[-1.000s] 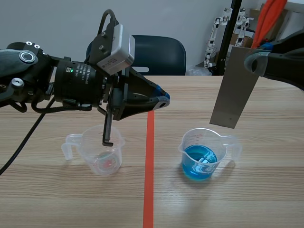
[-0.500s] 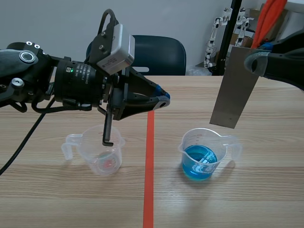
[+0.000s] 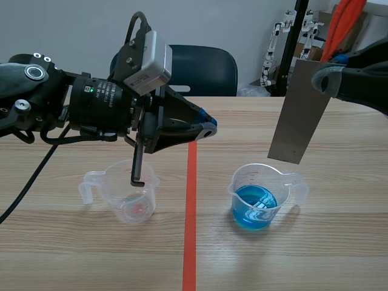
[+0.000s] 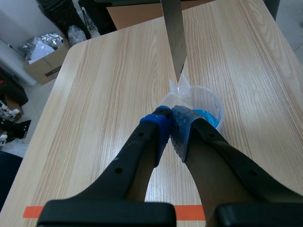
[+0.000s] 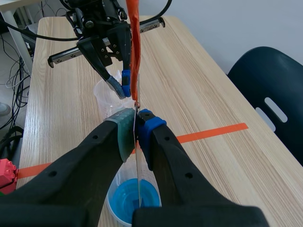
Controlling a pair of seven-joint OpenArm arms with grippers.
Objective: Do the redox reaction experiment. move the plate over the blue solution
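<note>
Above the table point(image 3: 339, 242), the metal plate point(image 3: 300, 112) hangs upright at the frame's upper right, its lower end near the cup point(image 3: 257, 197) of blue liquid. I judge it stiff, light and slippery. My right fingers point(image 5: 122, 132) pinch its top, a sound hold; my left fingers point(image 4: 158, 124) are pressed together.

On the surface point(image 3: 339, 242) the left beaker point(image 3: 128, 200) and the right beaker point(image 3: 242, 182) stand apart, one on each side of the tape line point(image 3: 190, 218). The solution point(image 3: 254, 207) is in the right beaker. The plate point(image 3: 301, 109) hangs from the right end effector point(image 3: 324, 79), above this beaker's far rim. The left end effector point(image 3: 206, 128) is above the line.
</note>
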